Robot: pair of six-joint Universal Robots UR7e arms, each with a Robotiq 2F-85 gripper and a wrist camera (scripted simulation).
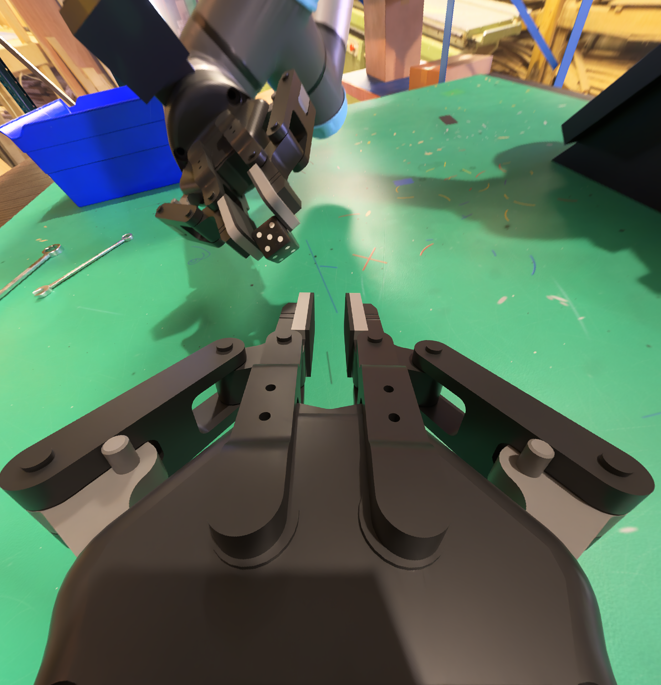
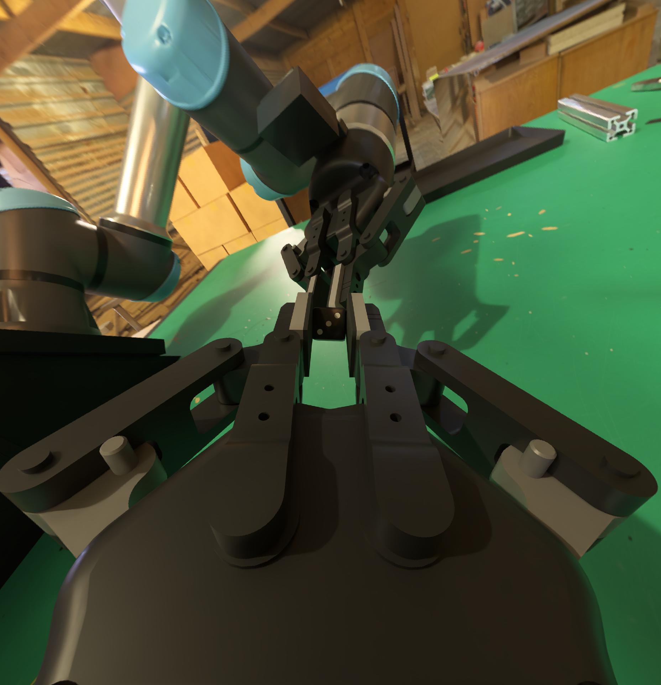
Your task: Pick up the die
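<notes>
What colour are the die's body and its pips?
The small cube die is black with white pips, held in the right gripper; the left wrist view shows it best.

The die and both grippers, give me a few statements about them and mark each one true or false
1. The right gripper is shut on the die. True.
2. The die is white with black pips. False: it is black with white pips.
3. The left gripper holds nothing. True.
4. The die rests on the green table. False: in the left wrist view it is held clear of the surface.
5. Two wrenches lie inside the blue bin. False: they lie on the table in front of it.
</notes>
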